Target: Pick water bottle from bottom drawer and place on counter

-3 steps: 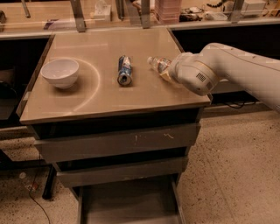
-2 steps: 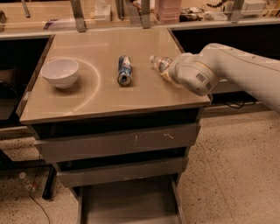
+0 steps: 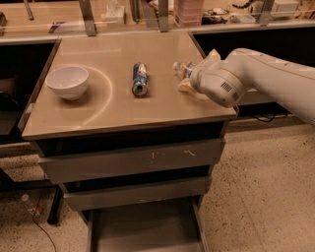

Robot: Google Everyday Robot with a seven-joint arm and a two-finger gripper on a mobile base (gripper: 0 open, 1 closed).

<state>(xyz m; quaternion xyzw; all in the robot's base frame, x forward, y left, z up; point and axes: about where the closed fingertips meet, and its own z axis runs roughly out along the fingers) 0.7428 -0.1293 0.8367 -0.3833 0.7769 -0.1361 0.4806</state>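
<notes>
The water bottle (image 3: 180, 67) lies on its side on the right part of the beige counter (image 3: 113, 108), cap end pointing left. My gripper (image 3: 191, 76) is right at the bottle, reaching in from the right over the counter's right edge, and the white wrist (image 3: 221, 86) hides the bottle's far end. The bottom drawer (image 3: 142, 229) is pulled out below the cabinet; the part of its grey floor that shows is bare.
A blue-and-white drink can (image 3: 140, 78) lies on the counter's middle, left of the bottle. A white bowl (image 3: 67, 81) stands at the left. Two shallower grey drawers (image 3: 133, 162) sit a little open under the counter. A cluttered shelf (image 3: 197, 12) runs behind.
</notes>
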